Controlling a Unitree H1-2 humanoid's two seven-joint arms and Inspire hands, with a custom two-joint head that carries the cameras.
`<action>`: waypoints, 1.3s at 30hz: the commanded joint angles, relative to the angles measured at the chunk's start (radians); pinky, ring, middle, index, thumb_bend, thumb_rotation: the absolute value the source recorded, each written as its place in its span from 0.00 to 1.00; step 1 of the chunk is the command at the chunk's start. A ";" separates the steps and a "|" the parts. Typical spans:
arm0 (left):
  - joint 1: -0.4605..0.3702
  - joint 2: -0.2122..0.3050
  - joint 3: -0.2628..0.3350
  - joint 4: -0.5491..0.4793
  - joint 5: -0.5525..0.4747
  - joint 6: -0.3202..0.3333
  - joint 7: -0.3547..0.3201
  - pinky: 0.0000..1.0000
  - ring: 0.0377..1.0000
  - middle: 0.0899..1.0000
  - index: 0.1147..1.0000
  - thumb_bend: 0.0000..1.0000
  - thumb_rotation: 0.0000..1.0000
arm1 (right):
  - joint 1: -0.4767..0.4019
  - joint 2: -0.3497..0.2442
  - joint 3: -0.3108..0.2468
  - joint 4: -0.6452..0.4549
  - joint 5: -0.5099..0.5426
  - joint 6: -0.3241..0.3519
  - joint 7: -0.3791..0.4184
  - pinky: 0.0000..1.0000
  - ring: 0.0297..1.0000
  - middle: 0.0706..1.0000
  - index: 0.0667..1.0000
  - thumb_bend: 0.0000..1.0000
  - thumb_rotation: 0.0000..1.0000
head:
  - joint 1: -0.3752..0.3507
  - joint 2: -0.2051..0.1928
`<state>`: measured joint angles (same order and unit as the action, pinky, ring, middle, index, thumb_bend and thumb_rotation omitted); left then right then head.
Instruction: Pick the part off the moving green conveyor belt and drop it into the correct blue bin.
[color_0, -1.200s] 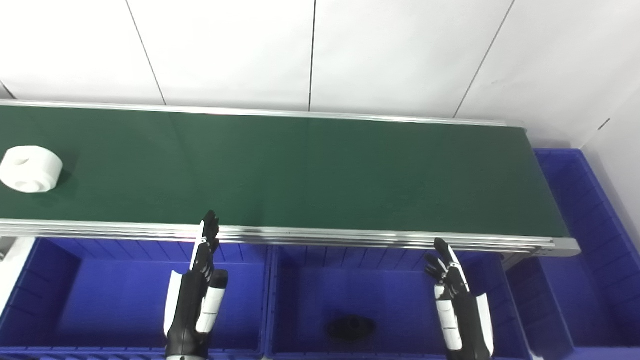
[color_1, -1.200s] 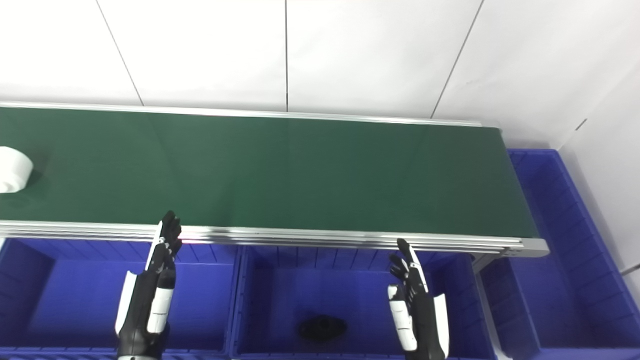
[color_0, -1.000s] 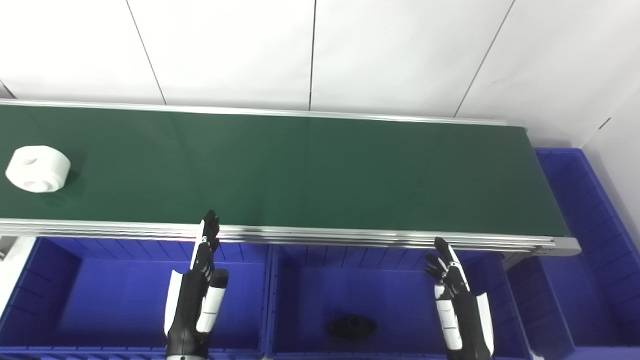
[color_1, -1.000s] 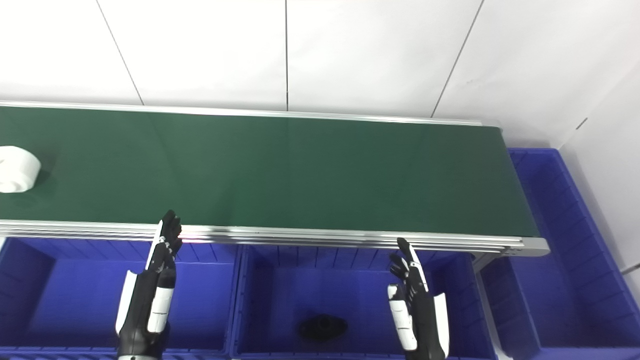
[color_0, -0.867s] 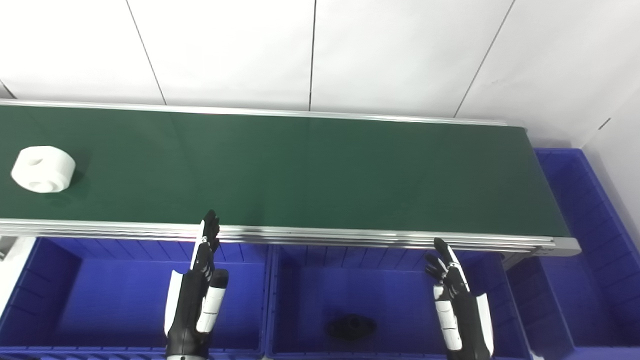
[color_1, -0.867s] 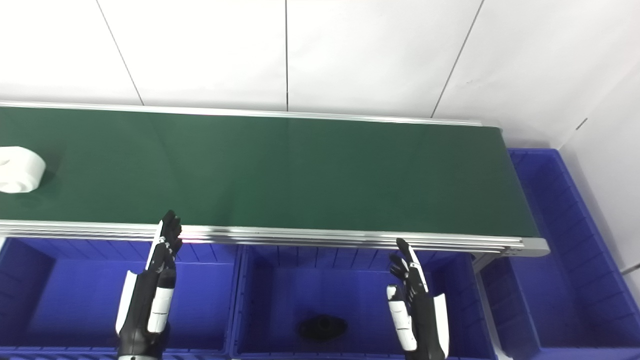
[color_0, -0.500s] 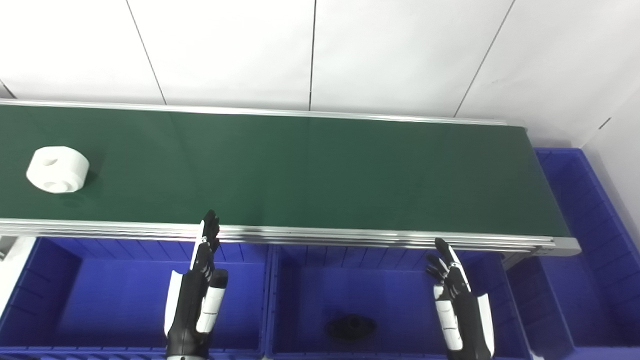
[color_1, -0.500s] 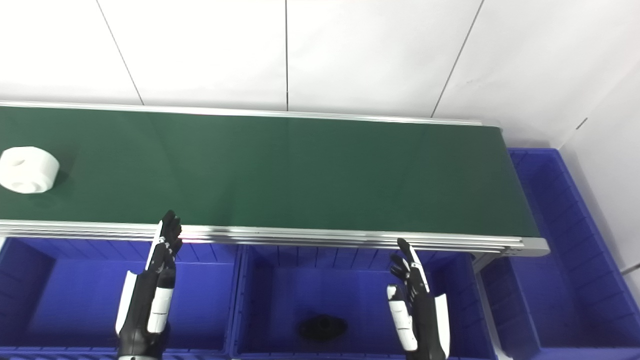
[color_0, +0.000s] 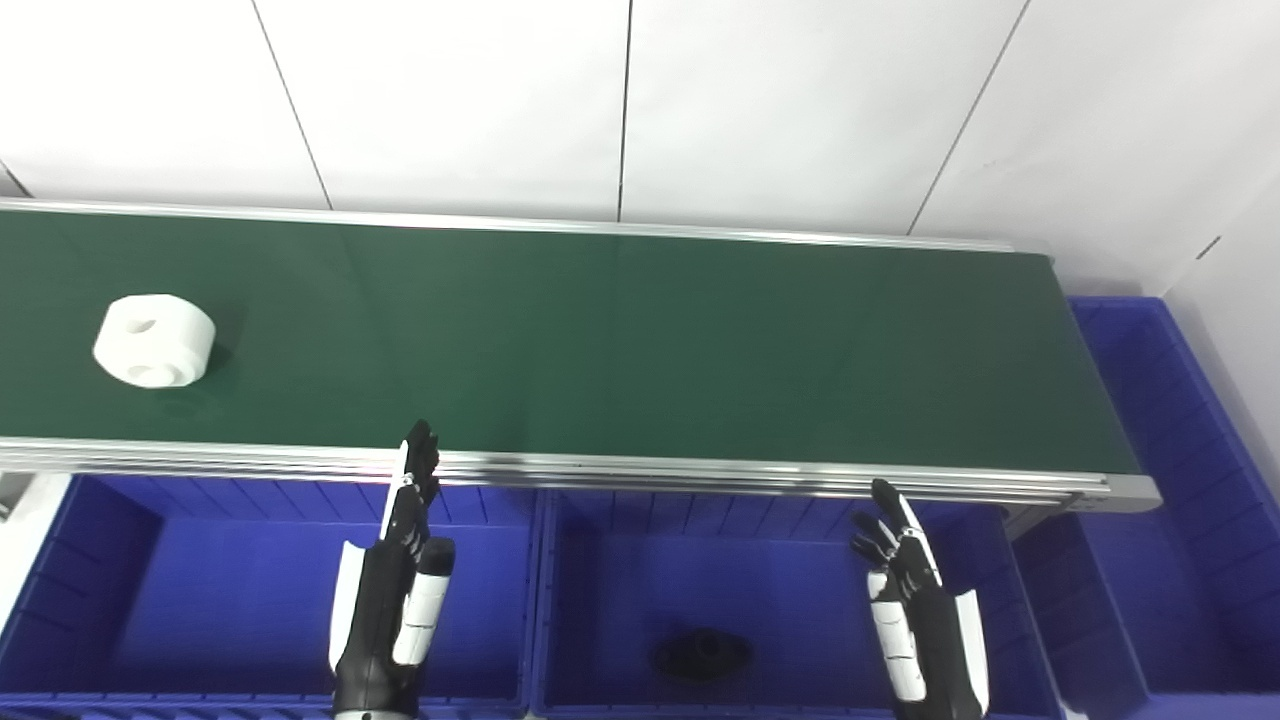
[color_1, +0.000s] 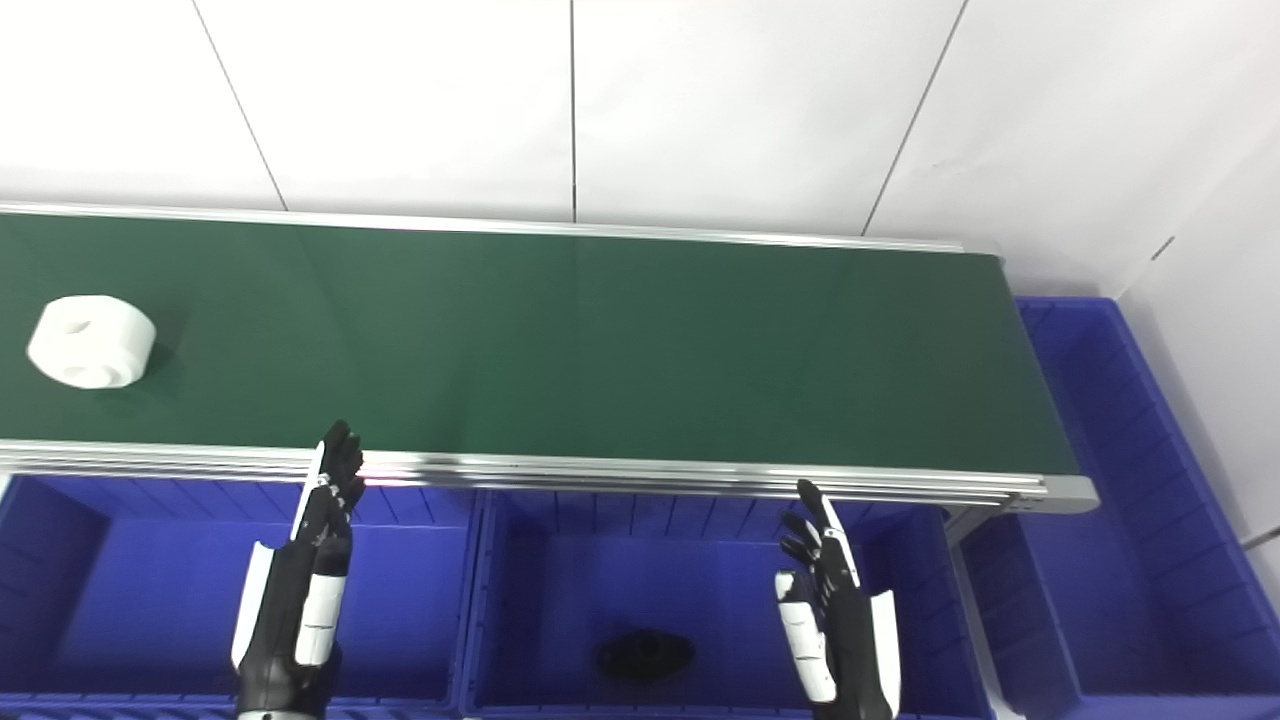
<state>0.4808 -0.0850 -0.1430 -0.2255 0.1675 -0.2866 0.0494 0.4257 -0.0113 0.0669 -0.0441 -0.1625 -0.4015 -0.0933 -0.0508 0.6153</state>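
Observation:
A white ring-shaped part (color_0: 155, 340) lies on the green conveyor belt (color_0: 600, 340) near its left end; it also shows in the right eye view (color_1: 91, 341). My left hand (color_0: 390, 590) is open and empty, fingers straight, over the left blue bin (color_0: 250, 600), right of and nearer than the part. My right hand (color_0: 920, 610) is open and empty over the right side of the middle blue bin (color_0: 790, 560).
A dark part (color_0: 702, 655) lies in the middle bin. A third blue bin (color_0: 1170, 480) stands past the belt's right end. The belt's metal rail (color_0: 700, 472) runs between the hands and the belt. White wall panels stand behind.
The white part has travelled to the right along the belt. Both hands have stayed where they were, open.

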 joint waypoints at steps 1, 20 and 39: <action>0.002 -0.008 -0.011 -0.008 -0.002 -0.027 0.004 1.00 1.00 1.00 1.00 0.65 1.00 | -0.002 -0.009 -0.002 -0.017 0.018 -0.058 0.005 0.83 0.88 0.95 0.93 0.68 0.94 | 0.019 -0.012; -0.042 -0.086 -0.058 0.151 0.103 -0.109 0.092 0.89 0.95 0.95 0.90 0.66 0.87 | -0.058 -0.102 -0.038 0.120 0.146 -0.068 0.047 0.96 0.96 1.00 1.00 0.55 1.00 | 0.251 -0.159; -0.042 -0.047 -0.085 0.007 0.248 -0.047 0.090 0.65 0.78 0.80 0.73 0.72 0.75 | -0.060 -0.075 -0.078 0.118 0.179 -0.068 0.107 1.00 1.00 1.00 1.00 0.44 1.00 | 0.281 -0.135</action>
<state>0.4514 -0.1230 -0.2024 -0.1475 0.3853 -0.3336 0.1579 0.3641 -0.0891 -0.0042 0.1073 0.0226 -0.4088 0.0110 0.2378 0.4725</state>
